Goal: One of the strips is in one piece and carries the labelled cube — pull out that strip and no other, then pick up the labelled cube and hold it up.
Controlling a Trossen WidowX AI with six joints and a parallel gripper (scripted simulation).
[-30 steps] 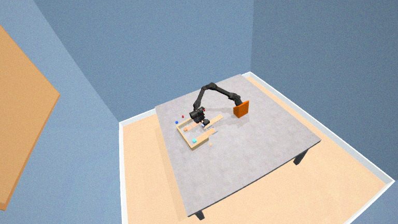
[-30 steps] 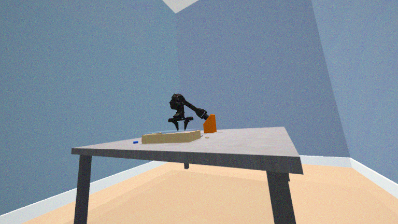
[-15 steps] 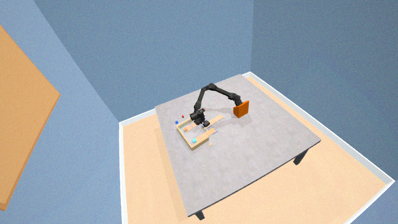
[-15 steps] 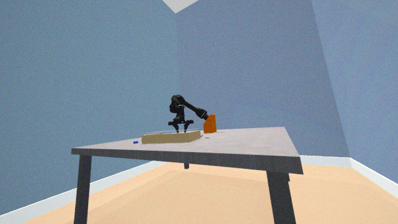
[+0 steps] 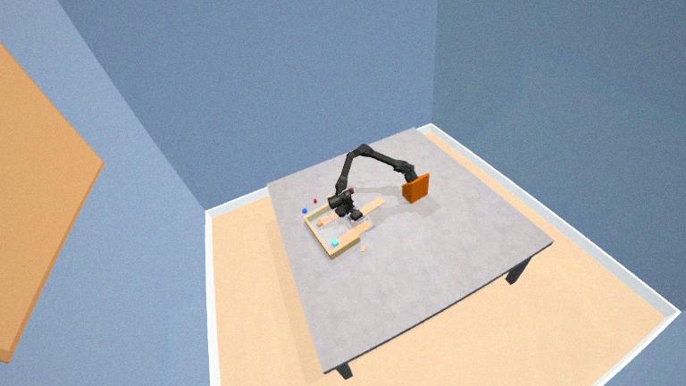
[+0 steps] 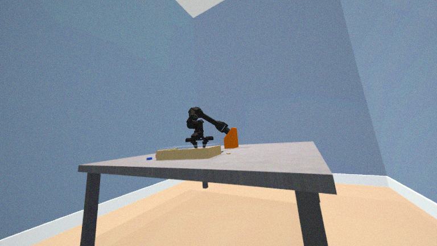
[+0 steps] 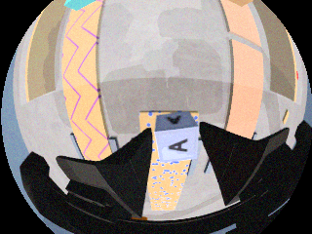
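Observation:
The cube labelled A (image 7: 176, 144) sits on the blue-dotted strip (image 7: 168, 187) (image 5: 374, 205), near the strip's tray-side end. This strip shows no break and lies mostly outside the tray's open side. My gripper (image 7: 175, 129) (image 5: 349, 216) (image 6: 200, 147) is partly open around the cube, one finger on each side, with narrow gaps visible. A zigzag strip (image 7: 83, 58) (image 5: 356, 230) on the wrist view's left carries a cyan cube (image 7: 79, 4) (image 5: 335, 242). A peach strip (image 7: 248, 78) on the right has a crosswise gap and an orange cube (image 5: 319, 222) (image 7: 241, 2) on it.
The low tan tray wall (image 5: 317, 235) (image 6: 183, 155) surrounds the strips' inner ends. Clear guides (image 7: 113, 143) flank the strips. A blue cube (image 5: 304, 211) (image 6: 149, 158) and a red cube (image 5: 314, 200) lie outside the tray. An orange block (image 5: 415, 190) (image 6: 231, 139) stands at the arm's base.

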